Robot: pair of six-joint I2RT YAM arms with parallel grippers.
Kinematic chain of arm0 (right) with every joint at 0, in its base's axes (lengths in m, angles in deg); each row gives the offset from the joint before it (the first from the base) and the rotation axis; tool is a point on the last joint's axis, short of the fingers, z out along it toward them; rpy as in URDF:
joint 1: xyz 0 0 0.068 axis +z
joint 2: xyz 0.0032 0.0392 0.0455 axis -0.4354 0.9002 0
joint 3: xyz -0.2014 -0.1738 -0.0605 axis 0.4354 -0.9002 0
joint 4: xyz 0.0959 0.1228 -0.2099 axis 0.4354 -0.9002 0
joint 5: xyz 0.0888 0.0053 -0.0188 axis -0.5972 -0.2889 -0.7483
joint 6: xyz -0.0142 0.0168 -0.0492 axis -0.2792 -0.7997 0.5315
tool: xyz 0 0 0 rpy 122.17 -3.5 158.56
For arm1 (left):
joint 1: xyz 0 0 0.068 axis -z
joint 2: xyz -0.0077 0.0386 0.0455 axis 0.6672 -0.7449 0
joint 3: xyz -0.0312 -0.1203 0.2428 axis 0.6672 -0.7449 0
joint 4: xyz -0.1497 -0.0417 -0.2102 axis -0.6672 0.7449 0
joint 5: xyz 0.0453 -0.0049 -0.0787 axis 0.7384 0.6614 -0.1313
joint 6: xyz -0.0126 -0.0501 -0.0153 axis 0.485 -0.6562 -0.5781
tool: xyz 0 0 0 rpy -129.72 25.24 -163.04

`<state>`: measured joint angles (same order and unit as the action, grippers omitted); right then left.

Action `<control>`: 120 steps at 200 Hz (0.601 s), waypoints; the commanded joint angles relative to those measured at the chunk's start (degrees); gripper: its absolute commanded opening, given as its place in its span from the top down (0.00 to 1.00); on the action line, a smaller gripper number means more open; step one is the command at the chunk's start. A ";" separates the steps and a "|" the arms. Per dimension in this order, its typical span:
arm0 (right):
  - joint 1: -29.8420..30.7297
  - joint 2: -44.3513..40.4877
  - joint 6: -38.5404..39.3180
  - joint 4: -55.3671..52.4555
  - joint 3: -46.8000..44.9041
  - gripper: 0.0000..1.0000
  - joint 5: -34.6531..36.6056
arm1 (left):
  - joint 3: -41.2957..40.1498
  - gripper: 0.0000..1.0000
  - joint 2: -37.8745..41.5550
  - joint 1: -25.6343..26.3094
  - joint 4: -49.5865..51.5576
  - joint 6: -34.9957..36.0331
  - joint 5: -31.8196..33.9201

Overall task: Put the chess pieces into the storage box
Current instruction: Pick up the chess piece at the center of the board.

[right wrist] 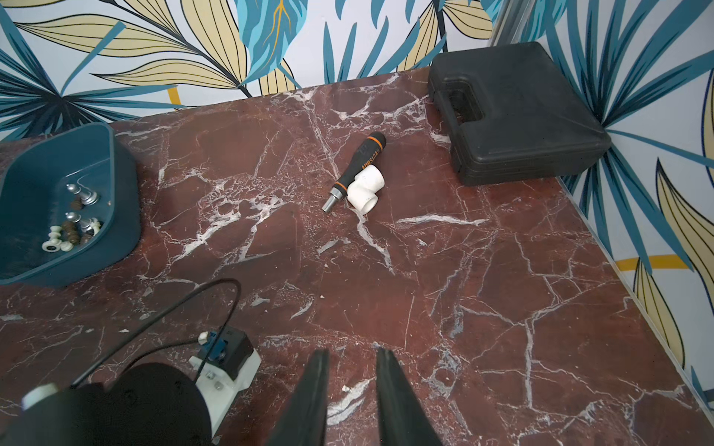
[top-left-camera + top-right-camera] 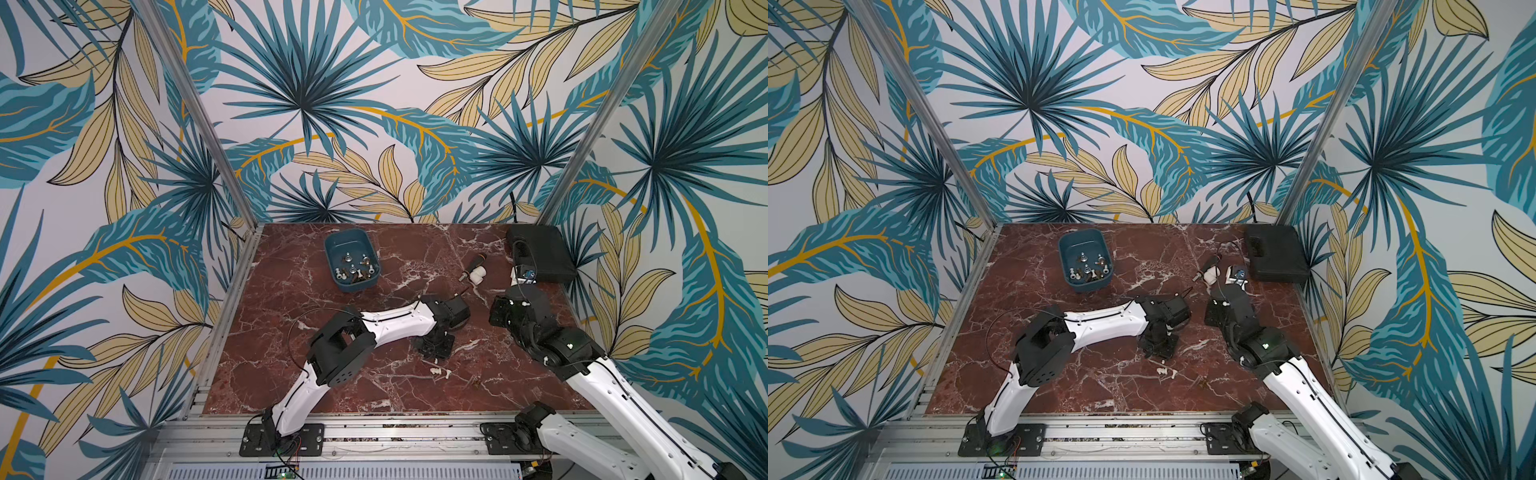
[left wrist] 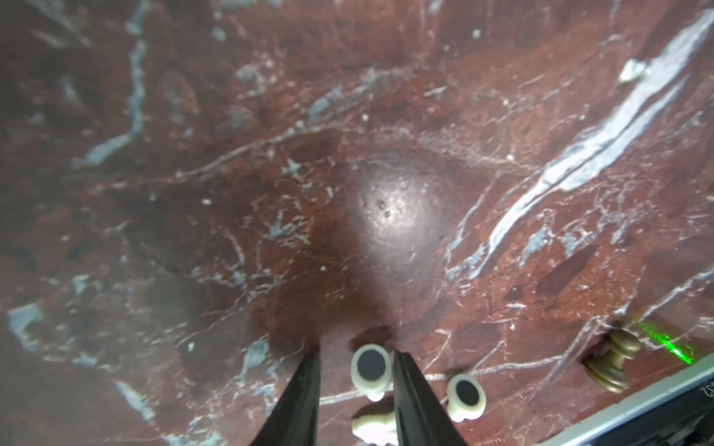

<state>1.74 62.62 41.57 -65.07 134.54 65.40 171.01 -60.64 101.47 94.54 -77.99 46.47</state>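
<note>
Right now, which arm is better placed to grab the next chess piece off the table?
Left. The left tool straddles a white chess piece lying on the table, jaws open, with another white piece beside it. The right tool hangs open over bare tabletop, with no piece under it.

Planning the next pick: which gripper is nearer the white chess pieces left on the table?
Left. The left gripper is over the white chess pieces, one between its open jaws; the right gripper is apart from them, farther back and right.
</note>
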 commanded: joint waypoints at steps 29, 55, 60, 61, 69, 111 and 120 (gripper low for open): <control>-0.56 0.65 1.05 0.15 -0.39 0.73 -0.46 | 1.21 0.69 -1.76 1.21 5.32 2.58 2.55; -0.61 0.91 1.03 0.32 -0.57 0.74 -0.31 | -0.36 0.76 -0.70 1.45 4.85 3.29 3.72; -0.61 0.99 0.98 0.39 -0.62 0.73 -0.34 | -0.54 0.78 -0.53 1.43 4.66 3.31 3.86; -0.59 0.99 0.98 0.40 -0.64 0.73 -0.34 | -0.57 0.79 -0.52 1.41 4.64 3.31 3.97; -0.65 1.08 0.94 0.50 -0.66 0.73 -0.40 | -0.85 0.81 -0.29 1.41 4.33 3.39 4.30; -0.74 1.22 0.63 0.85 -0.66 0.74 -0.89 | -0.44 0.94 1.03 1.06 4.08 4.33 8.23; -0.69 1.35 0.63 0.86 -0.53 0.74 -0.88 | -0.50 0.95 2.18 0.60 4.18 4.73 9.33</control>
<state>1.37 63.87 41.84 -64.85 134.54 64.89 171.58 -60.84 102.56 96.66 -74.63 51.59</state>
